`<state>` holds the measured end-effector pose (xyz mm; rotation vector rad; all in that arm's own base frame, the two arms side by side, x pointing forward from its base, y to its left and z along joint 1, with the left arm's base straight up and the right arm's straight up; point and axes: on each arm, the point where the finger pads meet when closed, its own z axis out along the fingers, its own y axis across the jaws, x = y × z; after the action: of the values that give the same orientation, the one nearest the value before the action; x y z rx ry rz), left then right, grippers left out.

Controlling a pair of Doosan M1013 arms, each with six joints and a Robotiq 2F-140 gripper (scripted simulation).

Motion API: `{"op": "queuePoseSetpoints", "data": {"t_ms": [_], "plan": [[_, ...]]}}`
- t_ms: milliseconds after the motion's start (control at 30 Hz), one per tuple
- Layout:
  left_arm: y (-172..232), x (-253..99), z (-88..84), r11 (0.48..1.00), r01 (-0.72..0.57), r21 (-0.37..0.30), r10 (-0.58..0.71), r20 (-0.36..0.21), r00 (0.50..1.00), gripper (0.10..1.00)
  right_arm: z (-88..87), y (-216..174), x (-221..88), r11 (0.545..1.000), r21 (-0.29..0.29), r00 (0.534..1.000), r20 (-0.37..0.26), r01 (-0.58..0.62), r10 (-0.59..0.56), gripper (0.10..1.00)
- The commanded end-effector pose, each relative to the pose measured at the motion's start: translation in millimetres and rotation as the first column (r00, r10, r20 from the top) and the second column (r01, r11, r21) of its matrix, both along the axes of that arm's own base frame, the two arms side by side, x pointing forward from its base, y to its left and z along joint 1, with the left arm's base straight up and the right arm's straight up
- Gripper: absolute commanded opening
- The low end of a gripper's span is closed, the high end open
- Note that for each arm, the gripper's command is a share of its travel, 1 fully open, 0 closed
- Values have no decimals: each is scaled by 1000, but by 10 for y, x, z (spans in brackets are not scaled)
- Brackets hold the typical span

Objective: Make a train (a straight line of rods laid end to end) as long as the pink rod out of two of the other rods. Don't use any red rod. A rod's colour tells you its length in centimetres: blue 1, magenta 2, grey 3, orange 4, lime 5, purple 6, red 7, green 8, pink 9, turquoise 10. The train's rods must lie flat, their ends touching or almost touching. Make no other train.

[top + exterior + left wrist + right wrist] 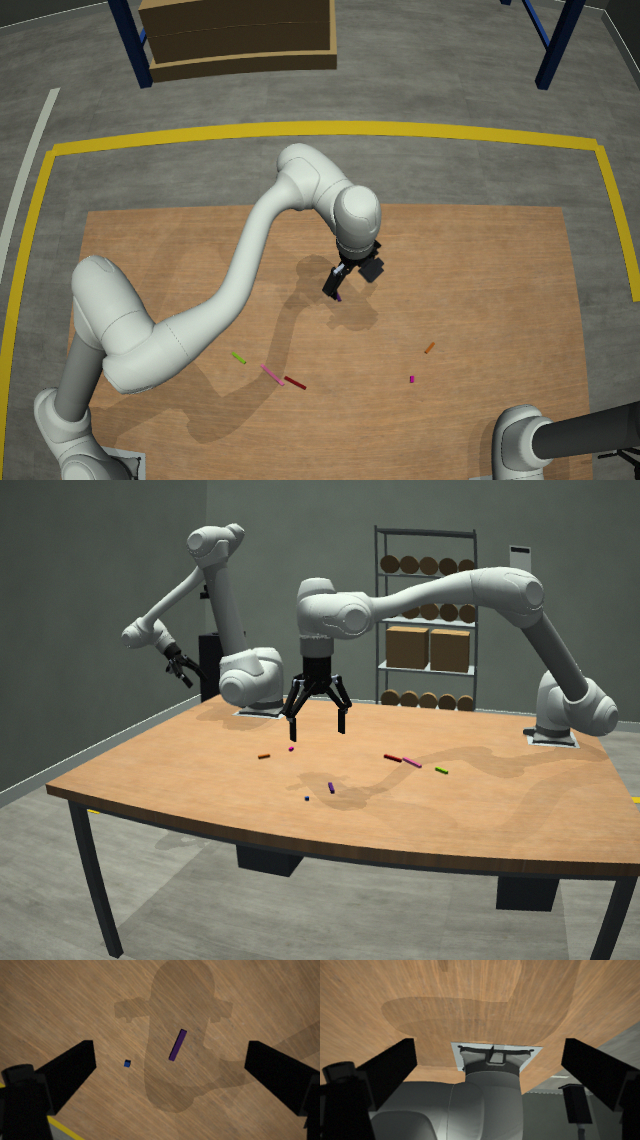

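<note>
Over the tabletop point(480, 268) point(206, 800) point(56, 997) point(451, 982), your left tool point(354, 267) point(317, 735) point(170, 1054) hangs with its fingers spread fully open and nothing between them, pointing down and well above the wood. Looking through its wrist camera, you see the purple rod point(338, 297) point(331, 787) point(177, 1045) lying at a slant between the two fingers in the view, with the tiny blue rod point(306, 798) point(127, 1063) near it. From the top, you get only one end of the purple rod past the tool.

Your pink rod point(272, 375) point(412, 762), the length to match, lies flat between the lime rod point(238, 357) point(441, 770) and the red rod point(295, 382) point(392, 757). One end of the red rod sits just beside an end of the pink one, and the two lie at slightly different angles. The lime rod is near the pink rod's other end, apart from it.

You have the orange rod point(429, 347) point(263, 756) well apart from the lime one, with the small magenta rod point(412, 379) point(291, 748) near the orange.

Your right tool point(622, 457) point(195, 681) point(489, 1051) is off beyond the tabletop's edge, also wide open and holding nothing; its wrist camera looks toward its own arm's base.
</note>
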<state>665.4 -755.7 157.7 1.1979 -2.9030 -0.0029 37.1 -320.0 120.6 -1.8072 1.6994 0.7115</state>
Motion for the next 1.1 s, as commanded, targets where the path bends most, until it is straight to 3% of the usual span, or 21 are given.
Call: {"op": "queuePoseSetpoints", "data": {"t_ms": [0,567,767,1000,1067], "plan": [[-2,3,19,1000,0,-1,0,2,1000,1000,4,-3,1,1000,-1,1000,0,0,0,1000],[-25,-13,20,1000,-7,-1,7,2,1000,1000,4,-3,1,1000,-1,1000,0,0,0,1000],[-588,-424,28,986,-169,-1,169,2,986,1000,4,-3,1,1000,-1,1000,0,0,0,1000],[-1203,-969,31,936,-353,-1,353,2,936,1000,4,-3,1,1000,-1,1000,0,0,0,1000],[-1203,-969,31,936,-353,-1,353,2,936,1000,4,-3,1,1000,-1,1000,0,0,0,1000]]}}
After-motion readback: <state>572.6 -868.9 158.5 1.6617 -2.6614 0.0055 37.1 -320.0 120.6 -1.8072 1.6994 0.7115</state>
